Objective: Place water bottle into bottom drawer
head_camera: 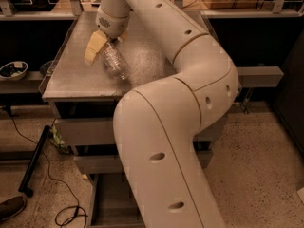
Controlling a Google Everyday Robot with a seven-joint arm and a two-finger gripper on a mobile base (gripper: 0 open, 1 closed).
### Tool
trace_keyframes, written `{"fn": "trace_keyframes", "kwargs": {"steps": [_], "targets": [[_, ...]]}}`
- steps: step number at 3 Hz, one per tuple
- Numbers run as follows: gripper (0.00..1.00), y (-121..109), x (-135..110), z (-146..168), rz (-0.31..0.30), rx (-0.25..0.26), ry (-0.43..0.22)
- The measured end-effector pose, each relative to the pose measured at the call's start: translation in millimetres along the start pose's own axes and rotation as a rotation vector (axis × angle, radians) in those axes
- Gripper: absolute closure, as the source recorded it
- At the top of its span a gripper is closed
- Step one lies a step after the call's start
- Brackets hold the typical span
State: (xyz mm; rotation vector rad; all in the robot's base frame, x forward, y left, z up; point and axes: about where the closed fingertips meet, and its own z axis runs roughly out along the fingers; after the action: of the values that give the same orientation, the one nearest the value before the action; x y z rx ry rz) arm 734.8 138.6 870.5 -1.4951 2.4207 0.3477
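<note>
Pickup step: gripper (pixel 100 47) at water bottle (pixel 116 63) on bench (pixel 71 82).
Bottle lies on its side on the bench top, one end under the low-set gripper; the jaws are released, not clenched on it. Bottom drawer (pixel 114 203) stands pulled out below, partly behind the arm (pixel 190 80). Next move likely calls for a sure hold, a lift, then a carry down to the drawer.

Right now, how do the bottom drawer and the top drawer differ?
The bottom drawer is pulled out, floor showing; the top drawer shows only its front. The bottom drawer sits near the ground; the top drawer just under the countertop. Both grey. The gripper is at the water bottle on the countertop.
</note>
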Motion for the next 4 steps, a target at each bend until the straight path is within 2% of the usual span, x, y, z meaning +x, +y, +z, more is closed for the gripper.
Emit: {"fn": "trace_keyframes", "kwargs": {"steps": [3, 4], "targets": [[0.0, -3, 3, 23, 0.02, -0.022, 0.014], [0.16, -3, 3, 23, 0.02, -0.022, 0.014]]}}
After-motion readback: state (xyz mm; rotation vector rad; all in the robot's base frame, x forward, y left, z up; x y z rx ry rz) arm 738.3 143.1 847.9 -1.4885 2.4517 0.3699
